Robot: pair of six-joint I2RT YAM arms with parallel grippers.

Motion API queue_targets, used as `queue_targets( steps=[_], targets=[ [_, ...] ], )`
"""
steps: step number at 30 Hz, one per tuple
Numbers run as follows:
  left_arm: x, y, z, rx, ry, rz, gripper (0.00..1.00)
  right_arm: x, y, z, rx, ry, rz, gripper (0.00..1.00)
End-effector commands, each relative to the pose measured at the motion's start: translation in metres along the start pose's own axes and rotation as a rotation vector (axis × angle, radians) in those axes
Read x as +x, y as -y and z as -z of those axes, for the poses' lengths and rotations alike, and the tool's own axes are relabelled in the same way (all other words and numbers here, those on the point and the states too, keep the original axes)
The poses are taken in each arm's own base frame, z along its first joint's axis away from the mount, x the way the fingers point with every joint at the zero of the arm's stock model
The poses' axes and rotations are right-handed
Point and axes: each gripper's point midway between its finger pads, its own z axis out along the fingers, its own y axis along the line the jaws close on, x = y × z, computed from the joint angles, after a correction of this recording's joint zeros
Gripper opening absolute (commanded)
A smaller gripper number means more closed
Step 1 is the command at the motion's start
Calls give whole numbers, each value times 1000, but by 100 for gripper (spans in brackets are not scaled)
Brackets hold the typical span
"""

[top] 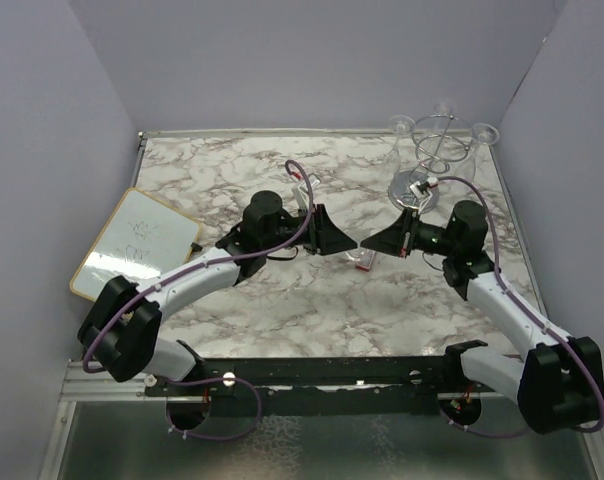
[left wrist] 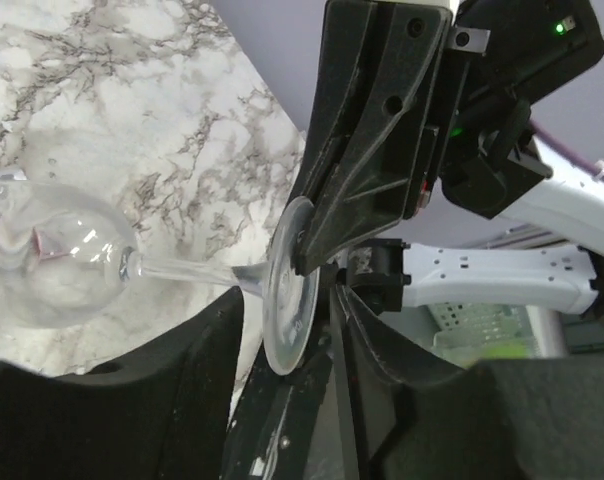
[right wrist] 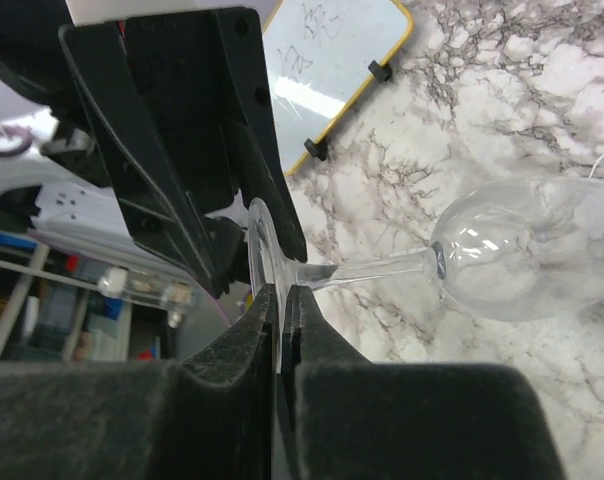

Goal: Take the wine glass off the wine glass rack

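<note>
Right gripper (right wrist: pixel 280 300) was clamped on the rim of the round foot of a clear wine glass (right wrist: pixel 502 250). The glass hung upside down over the marble table (top: pixel 232 170), its bowl below the jaws. Left gripper (left wrist: pixel 288 335) met it nose to nose, jaws spread to either side of the same foot, not pinching it. Off to the side of the right jaws, apart from the held glass, stood the wine glass rack (top: pixel 437 150) with more glasses (top: pixel 485 133) at its ring. Farther off, behind the left jaws, lay a whiteboard (top: pixel 137 240), its faint scribbles too pale to read
</note>
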Motion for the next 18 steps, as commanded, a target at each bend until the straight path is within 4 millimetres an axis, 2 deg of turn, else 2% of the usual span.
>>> queue_targets(
  steps=[1,3,7,10,12,15,18],
  targets=[
    [-15,26,13,39,53,-129,55,-11,-22,2,-60,9,298,1],
    [-19,26,20,-1,56,-176,68,-10,-21,5,-61,3,418,1],
    [-37,18,41,-192,58,-305,85,-11,-10,5,-29,42,640,1],
    [-60,13,67,-343,90,-361,89,-10,-15,8,-67,98,823,1],
    [-72,11,86,-401,110,-354,89,1,-34,10,-200,100,1012,1],
    [-94,14,110,-414,166,-314,89,12,-56,6,-342,99,1268,1],
    [-113,15,130,-420,212,-251,87,29,-65,-7,-498,50,1576,1]
  ],
)
